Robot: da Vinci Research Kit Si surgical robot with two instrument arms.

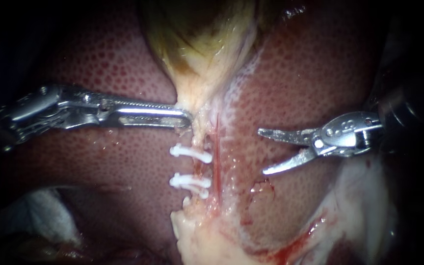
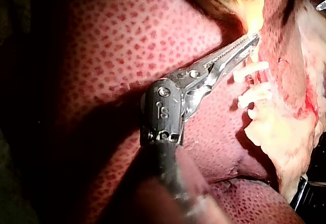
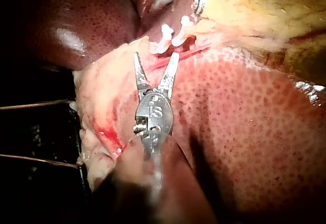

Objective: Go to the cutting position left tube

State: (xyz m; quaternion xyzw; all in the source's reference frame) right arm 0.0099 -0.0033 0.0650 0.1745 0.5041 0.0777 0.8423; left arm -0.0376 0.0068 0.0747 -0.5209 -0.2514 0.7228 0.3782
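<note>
Background: the mottled red liver (image 1: pixel 114 68) fills the endoscope view.
Gallbladder: the yellowish gallbladder (image 1: pixel 207 44) lies far and central, narrowing toward the near side into pale tissue.
Left tube: the left tube (image 1: pixel 198 168) runs from far to near below the gallbladder's neck, just left of the thin red right tube (image 1: pixel 217 147).
Clips: the far clip (image 1: pixel 191 153) and the two near clips (image 1: pixel 190 181), all white, cross the left tube.
Left instrument: the left instrument (image 1: pixel 185 118) has its jaws pressed together on the gallbladder's neck, just far of the far clip.
Right instrument: the right instrument (image 1: pixel 261 152) has its jaws spread and holds nothing. It sits over the liver, right of both tubes and apart from them.
Left wrist view only: it shows the toothed inner face of one jaw.
Right wrist view only: the spread jaws point toward the clips, and the left instrument's tip lies beyond them.
</note>
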